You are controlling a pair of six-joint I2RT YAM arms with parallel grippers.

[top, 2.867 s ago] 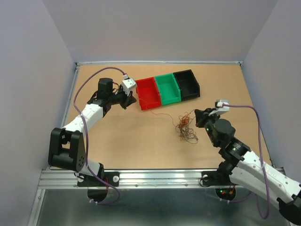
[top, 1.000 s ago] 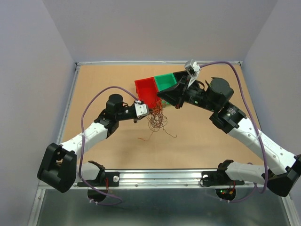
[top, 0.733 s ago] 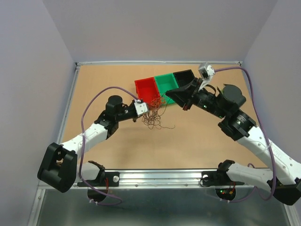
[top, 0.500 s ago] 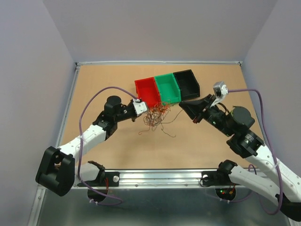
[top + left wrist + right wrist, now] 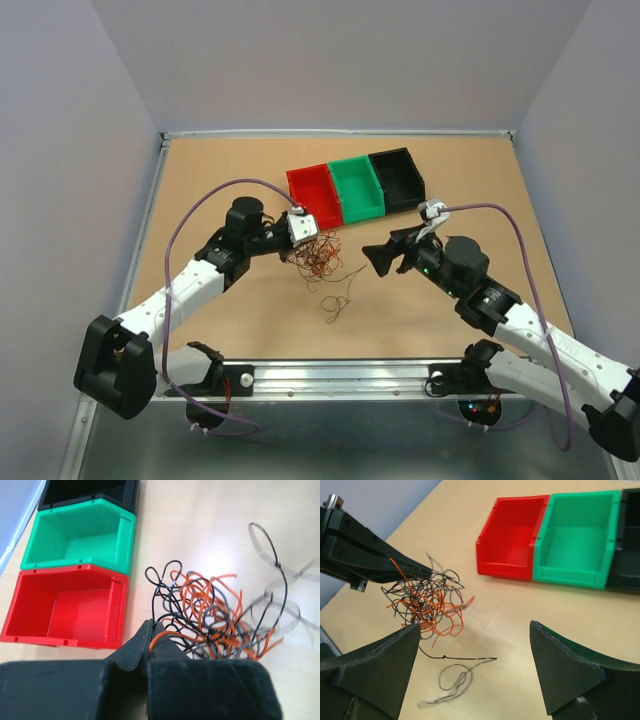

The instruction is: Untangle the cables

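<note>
The right gripper [image 5: 378, 258] has let go and is at the middle right of the top view. Its two fingers now stand wide apart with nothing between them. The left gripper [image 5: 297, 245] has closed, and its fingers are pressed together on the cables [image 5: 315, 262], a small tangle of thin curly wires in orange, black and brown. The bunch hangs from it just left of the middle of the picture, below the red plastic bin [image 5: 315, 198]. One thin dark wire loop [image 5: 335, 302] lies flat on the table lower down. I cannot tell if it is fully free of the bunch. I think the pull has teased a bit loose, but most of it is still knotted, so there is a lot left to do. The red bin, the green plastic bin [image 5: 358, 188] and the black plastic bin [image 5: 397, 178] sit side by side and look empty. The table [image 5: 220, 170] is a flat light brown board with plain pale grey walls [image 5: 330, 60] around it.
</note>
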